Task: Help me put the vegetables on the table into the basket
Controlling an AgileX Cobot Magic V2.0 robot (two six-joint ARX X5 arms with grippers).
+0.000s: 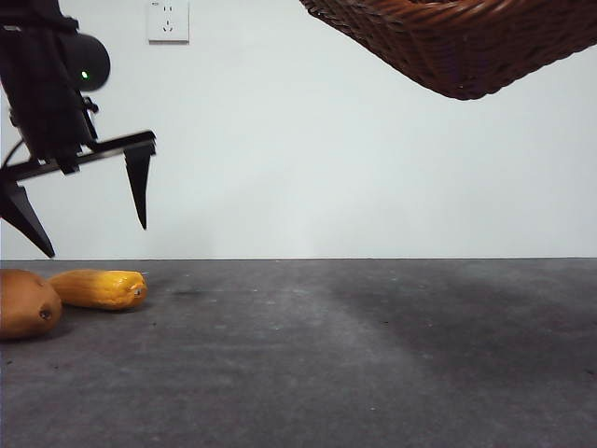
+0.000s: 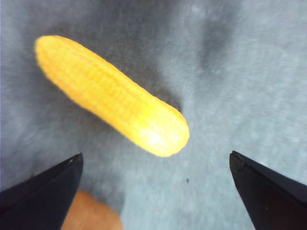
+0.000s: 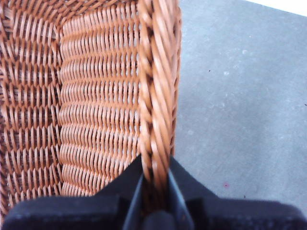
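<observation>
Dark grey table, white wall behind; our left gripper hangs spread above the corn, beside the potato; right gripper clamps the basket rim aloft; we judge descent onto the corn comes next.

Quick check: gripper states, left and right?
Left gripper: open, above the corn, holding nothing.
Right gripper: shut on the basket rim, basket lifted.
</observation>
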